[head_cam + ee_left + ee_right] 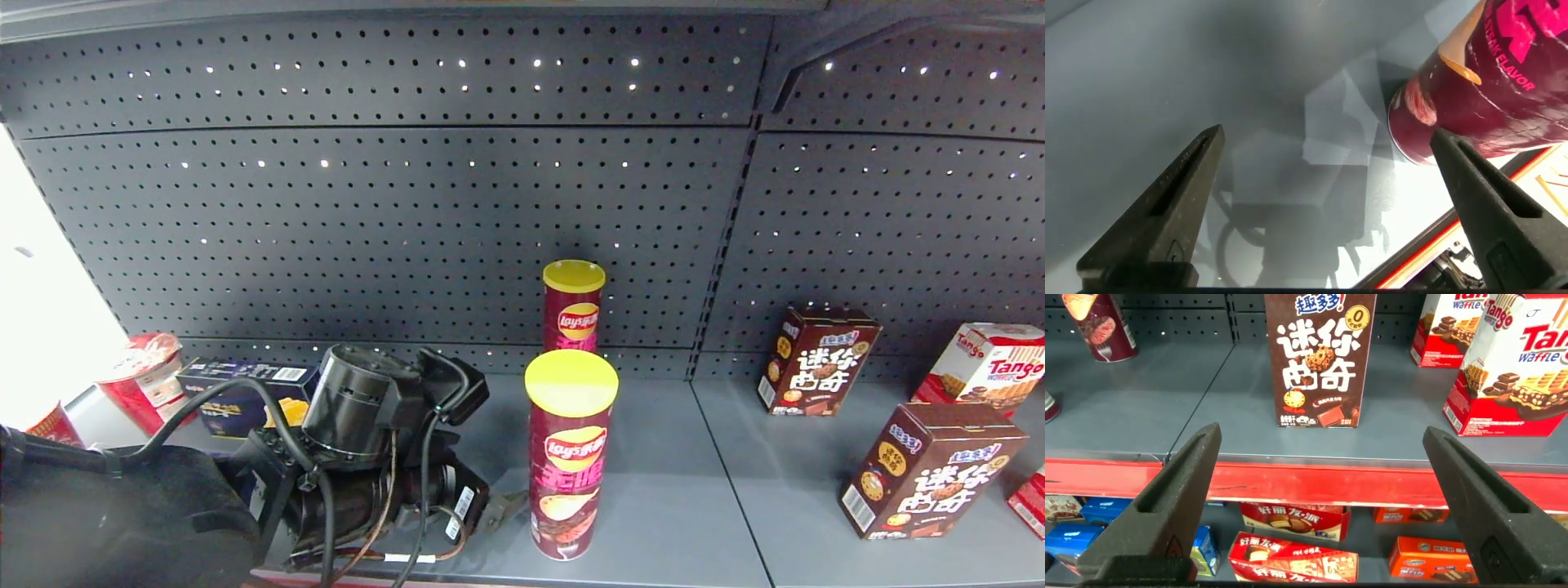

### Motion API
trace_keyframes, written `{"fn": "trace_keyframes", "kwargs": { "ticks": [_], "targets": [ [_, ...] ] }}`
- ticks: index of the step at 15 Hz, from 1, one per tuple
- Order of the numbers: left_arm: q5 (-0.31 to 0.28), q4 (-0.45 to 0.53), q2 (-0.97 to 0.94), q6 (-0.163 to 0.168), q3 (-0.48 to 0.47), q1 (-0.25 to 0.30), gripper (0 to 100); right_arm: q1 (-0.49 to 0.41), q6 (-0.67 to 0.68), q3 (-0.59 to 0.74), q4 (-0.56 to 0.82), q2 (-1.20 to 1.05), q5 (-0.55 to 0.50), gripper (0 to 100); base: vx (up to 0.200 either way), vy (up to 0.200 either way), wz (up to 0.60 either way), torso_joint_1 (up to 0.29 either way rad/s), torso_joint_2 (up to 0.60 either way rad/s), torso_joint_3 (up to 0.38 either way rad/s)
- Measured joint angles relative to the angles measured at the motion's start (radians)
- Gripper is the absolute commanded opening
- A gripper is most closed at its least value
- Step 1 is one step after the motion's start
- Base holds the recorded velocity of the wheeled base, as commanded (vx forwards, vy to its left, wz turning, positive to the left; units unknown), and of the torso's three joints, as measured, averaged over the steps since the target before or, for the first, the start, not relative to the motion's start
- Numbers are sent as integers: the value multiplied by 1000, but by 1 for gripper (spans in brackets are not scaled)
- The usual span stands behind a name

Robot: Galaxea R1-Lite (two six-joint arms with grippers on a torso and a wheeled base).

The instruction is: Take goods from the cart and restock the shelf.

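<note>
The left fingers (pixel 1176 196) are spread wide and hold nothing, low over the grey shelf (pixel 1167 73). The front chip can (pixel 1470 106) stands upright just beside one finger, outside the gap; contact cannot be determined. A second chip can (pixel 573 306) stands upright behind it, close to the perforated back panel (pixel 367 229). The right fingers (pixel 1167 498) are spread wide and hold nothing, facing the red front edge (pixel 1306 478) of the shelf. A brown cookie box (pixel 1319 359) stands upright straight ahead, with wafer boxes (pixel 1511 384) beside it.
</note>
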Motion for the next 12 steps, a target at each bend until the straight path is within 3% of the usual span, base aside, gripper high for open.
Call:
{"fn": "trace_keyframes", "kwargs": {
  "ticks": [12],
  "targets": [
    [1,0,31,-2,-27,-22,100,0,0,0,0,0,0,100,0,0,0,0,0,0]
  ]
}}
